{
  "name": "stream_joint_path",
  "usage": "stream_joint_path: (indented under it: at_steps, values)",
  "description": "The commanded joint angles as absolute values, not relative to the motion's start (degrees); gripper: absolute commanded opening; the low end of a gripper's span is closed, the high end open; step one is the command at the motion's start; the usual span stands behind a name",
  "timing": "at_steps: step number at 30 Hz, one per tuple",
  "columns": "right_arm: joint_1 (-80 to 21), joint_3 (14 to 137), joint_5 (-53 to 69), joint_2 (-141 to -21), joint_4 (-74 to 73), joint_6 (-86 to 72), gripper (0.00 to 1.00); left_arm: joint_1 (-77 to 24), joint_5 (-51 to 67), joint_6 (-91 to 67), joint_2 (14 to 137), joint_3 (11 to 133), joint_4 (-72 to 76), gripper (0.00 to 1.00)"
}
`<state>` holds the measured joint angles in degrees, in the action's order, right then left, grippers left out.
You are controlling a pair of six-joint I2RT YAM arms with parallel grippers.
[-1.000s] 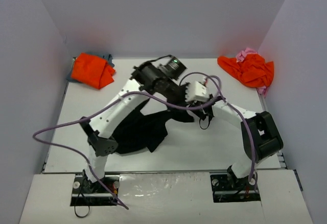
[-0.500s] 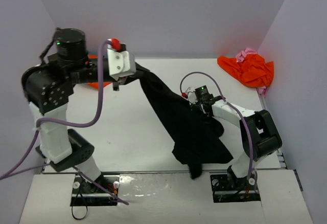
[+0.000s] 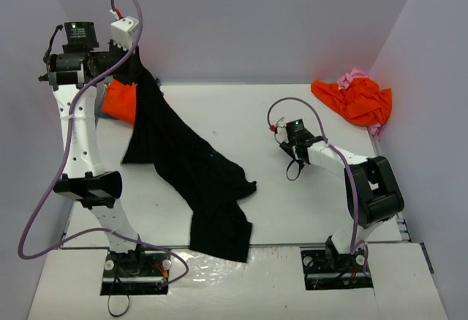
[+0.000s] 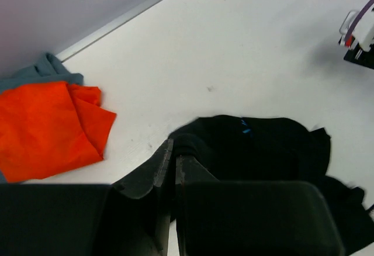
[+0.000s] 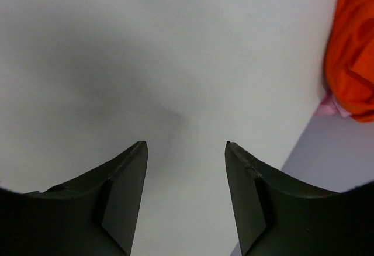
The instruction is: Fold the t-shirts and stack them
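My left gripper (image 3: pixel 130 61) is raised high at the back left, shut on an edge of the black t-shirt (image 3: pixel 197 174). In the left wrist view its fingertips (image 4: pixel 173 145) pinch a fold of the black t-shirt (image 4: pixel 263 145). The cloth hangs diagonally down to the table's near edge. An orange t-shirt (image 3: pixel 117 101) lies at the back left, partly hidden by the black one, on a blue-grey t-shirt (image 4: pixel 41 72). My right gripper (image 3: pixel 291 147) hovers low over bare table right of centre. In its wrist view the right gripper (image 5: pixel 186 145) stands open with nothing between its fingers.
A second orange t-shirt (image 3: pixel 358 99) lies crumpled over a pink t-shirt (image 3: pixel 355 77) at the back right corner. Grey walls enclose the white table (image 3: pixel 241 115) on the left, back and right. A purple cable loops from each arm.
My left arm swung up and to the back left with the black t-shirt. The cloth was dragged leftward off my right gripper, which has stayed almost in place.
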<state>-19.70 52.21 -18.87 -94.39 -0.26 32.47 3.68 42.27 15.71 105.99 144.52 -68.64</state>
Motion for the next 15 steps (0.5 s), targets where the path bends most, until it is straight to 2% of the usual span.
stream_joint_path:
  at_steps: [1,3,7,11,15]
  values:
    - [-15.2,56.4,-23.7,-86.0,6.3,32.4,0.54,3.1,47.2,13.4,98.4,145.8,-60.8,0.0]
    - [-15.0,58.9,-18.2,-83.8,3.4,32.2,0.55,3.0,47.1,13.5,98.5,145.3,-60.6,0.0]
    - [-18.3,62.2,0.4,-80.4,-6.0,30.7,0.59,3.0,48.4,15.1,99.2,145.2,-62.2,0.0]
    - [-29.9,61.4,-0.8,-80.5,-8.0,33.0,0.59,3.1,47.8,14.0,99.1,143.4,-60.6,0.0]
    - [-36.5,65.7,-3.4,-89.0,-8.6,32.5,0.58,2.0,46.2,12.2,100.6,143.5,-60.7,0.0]
